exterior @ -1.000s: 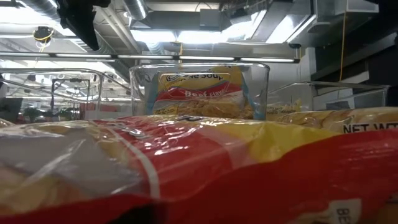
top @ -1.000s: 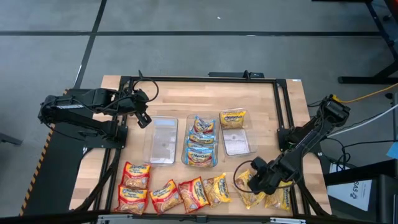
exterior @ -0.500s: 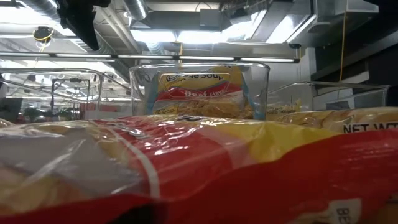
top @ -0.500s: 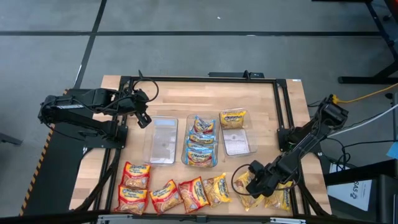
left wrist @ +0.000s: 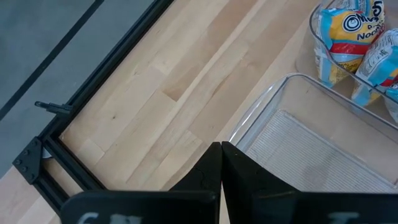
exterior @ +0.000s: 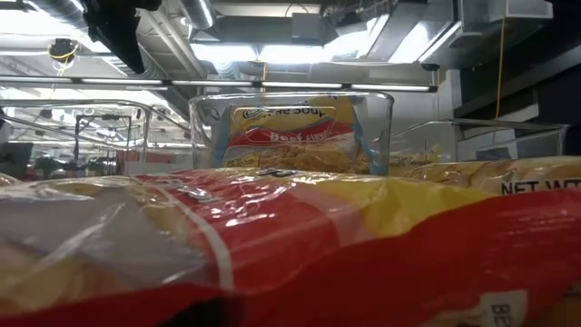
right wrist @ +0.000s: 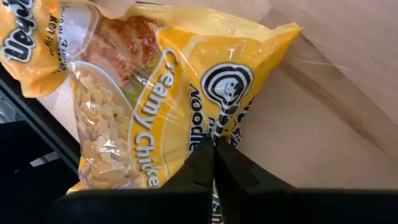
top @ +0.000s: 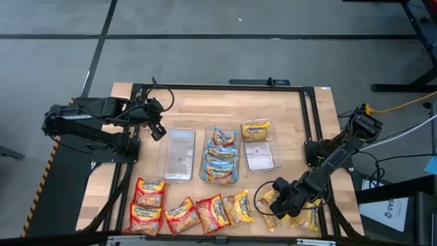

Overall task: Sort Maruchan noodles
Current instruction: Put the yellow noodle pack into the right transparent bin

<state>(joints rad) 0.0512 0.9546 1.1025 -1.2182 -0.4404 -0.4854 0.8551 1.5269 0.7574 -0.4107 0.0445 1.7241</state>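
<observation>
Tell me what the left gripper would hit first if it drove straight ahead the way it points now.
Probably the empty clear tub. The left gripper, shut, points past bare wood toward that tub's near rim, with the tub of blue-trimmed packets beyond it. Depth is unclear, so it might touch the table just short of the rim.

Glossy crinkled plastic noodle packets [top: 212, 213] lie on a smooth pale wood table [top: 205, 109] beside clear plastic tubs [top: 177, 154].

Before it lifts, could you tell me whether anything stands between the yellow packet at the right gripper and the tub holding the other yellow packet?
Nothing visible does. The right gripper is shut on the yellow packet, and bare table lies between it and the right tub.
</observation>
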